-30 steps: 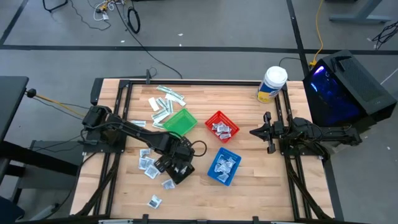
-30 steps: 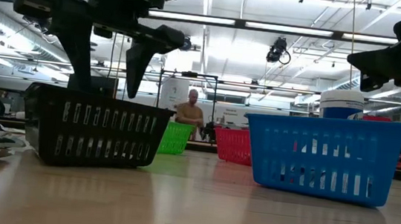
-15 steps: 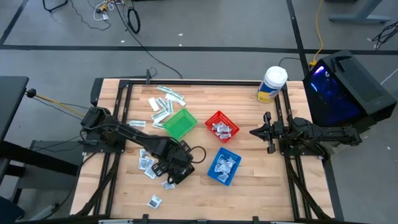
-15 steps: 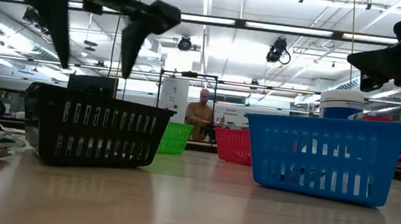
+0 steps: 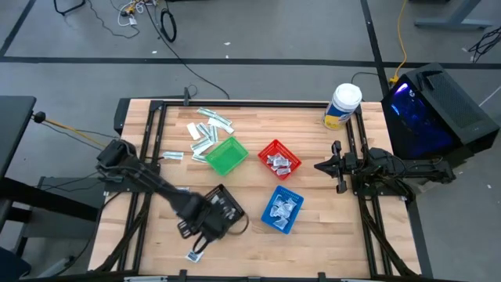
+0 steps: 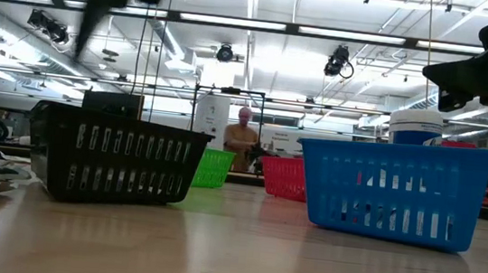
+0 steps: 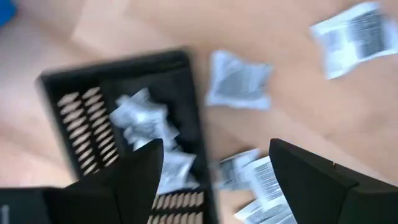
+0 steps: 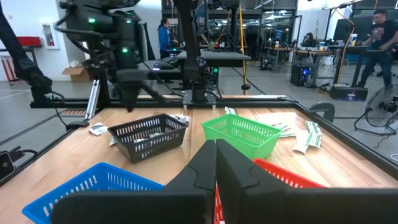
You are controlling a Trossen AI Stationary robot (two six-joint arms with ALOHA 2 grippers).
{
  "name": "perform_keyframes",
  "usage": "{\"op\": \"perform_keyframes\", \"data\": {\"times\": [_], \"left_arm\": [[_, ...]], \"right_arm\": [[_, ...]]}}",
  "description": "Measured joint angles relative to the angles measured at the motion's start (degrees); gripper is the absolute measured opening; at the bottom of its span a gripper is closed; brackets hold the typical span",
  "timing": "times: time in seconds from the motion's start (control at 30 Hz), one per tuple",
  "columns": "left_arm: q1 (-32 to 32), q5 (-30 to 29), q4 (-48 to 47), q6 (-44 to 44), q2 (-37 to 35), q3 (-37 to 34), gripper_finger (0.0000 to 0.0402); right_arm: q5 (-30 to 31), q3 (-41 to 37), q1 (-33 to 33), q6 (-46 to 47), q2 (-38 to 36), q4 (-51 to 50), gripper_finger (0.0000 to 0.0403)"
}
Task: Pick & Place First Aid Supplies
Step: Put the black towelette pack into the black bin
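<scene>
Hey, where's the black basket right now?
In the high view the black basket sits at the table's front, left of the blue basket, with the left claw hanging open just in front of it.

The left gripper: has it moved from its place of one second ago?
Yes. In the high view the left gripper has gone from over the black basket toward the table's near edge, away from the green basket.

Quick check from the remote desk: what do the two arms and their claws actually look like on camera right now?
Both arms are dark, nearly black, jointed links. The left claw has two broad, flat black fingers with angular tips. A black cable loops beside the left arm's wrist. The right claw ends in two smooth black fingers tapering to a blunt point. The right arm is bulky and matte black. No markings are legible.
</scene>
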Motion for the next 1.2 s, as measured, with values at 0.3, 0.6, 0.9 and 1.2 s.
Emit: {"op": "perform_keyframes", "data": {"times": [0.3, 0.6, 0.9, 1.2], "left_arm": [[-10.2, 0.0, 1.8, -4.8, 0.0, 0.0, 0.0303], [-18.0, -0.2, 5.4, -12.4, 0.0, 0.0, 0.0303], [-22.0, -2.8, 6.7, -24.6, 0.0, 0.0, 0.0303], [-21.6, -0.3, 7.9, -30.5, 0.1, 0.0, 0.0321]], "right_arm": [[0.0, 0.0, 0.0, 0.0, 0.0, 0.0, 0.0013], [0.0, 0.0, 0.0, 0.0, 0.0, 0.0, 0.0013], [0.0, 0.0, 0.0, 0.0, 0.0, 0.0, 0.0013], [0.0, 0.0, 0.0, 0.0, 0.0, 0.0, 0.0013]]}}
